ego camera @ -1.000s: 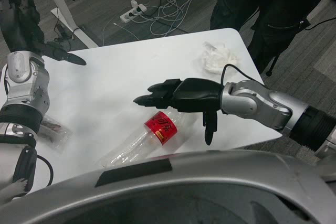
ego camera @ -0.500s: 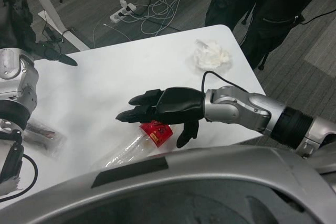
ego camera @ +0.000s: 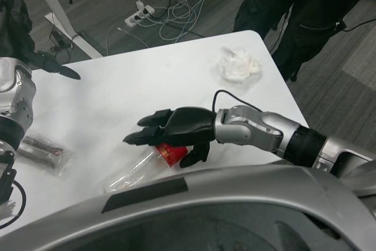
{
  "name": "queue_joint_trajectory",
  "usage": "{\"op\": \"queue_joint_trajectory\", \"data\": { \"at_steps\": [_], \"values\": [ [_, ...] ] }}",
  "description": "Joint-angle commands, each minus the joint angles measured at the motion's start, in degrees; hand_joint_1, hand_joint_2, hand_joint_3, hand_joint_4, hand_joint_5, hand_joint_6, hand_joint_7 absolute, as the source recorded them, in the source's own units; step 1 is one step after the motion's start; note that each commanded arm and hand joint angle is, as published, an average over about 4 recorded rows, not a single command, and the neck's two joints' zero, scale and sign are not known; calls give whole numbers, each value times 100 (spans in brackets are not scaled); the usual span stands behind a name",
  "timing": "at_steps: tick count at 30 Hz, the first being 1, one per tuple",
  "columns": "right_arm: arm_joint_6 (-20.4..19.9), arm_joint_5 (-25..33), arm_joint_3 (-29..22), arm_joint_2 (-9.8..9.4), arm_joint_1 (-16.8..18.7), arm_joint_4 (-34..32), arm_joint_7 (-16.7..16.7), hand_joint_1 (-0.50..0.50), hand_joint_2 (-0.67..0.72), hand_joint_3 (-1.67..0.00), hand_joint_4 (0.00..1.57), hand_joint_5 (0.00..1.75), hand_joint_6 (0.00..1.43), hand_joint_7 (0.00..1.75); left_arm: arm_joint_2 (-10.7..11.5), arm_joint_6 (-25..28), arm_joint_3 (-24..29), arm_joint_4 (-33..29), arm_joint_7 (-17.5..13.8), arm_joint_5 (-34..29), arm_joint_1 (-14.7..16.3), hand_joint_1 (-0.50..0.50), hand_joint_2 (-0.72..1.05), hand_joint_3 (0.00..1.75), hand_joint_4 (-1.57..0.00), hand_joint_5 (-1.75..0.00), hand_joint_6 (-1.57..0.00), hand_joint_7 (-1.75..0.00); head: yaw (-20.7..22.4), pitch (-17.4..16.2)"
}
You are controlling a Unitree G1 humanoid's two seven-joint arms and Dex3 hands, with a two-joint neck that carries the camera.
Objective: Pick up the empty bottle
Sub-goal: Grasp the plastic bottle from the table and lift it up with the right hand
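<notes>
Right hand had dropped lower onto the bottle on the surface; fingers over it, thumb curling under, not clamped yet, so the grab looked close.

Around the bottle the table lies bare; crumpled tissue and plastic packet sit well apart.

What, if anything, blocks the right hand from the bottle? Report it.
Nothing visible does. The right hand is directly over the bottle, covering its red-labelled end, with no other thing between them. The tissue and the wrapper lie well aside on the table.
</notes>
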Motion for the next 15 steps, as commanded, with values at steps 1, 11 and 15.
{"op": "queue_joint_trajectory", "data": {
  "at_steps": [1,11,15],
  "values": [
    [368,-190,192,4,-116,24,36,-17,-54,-93,0,0,0,0,94,14,-81,29,-10,-46,-81,-50,-72,2,0,0,0,0,-14,28],
    [1267,-687,513,4,-406,-157,280,-29,-54,-149,0,61,0,30,131,14,-112,12,-10,-90,-52,-50,-72,0,0,0,0,0,125,-14],
    [1397,-860,438,2,-406,-242,280,-36,-54,-161,0,114,0,106,129,14,-114,9,-10,-119,-48,-50,-72,0,0,0,0,0,128,-14]
  ]
}}
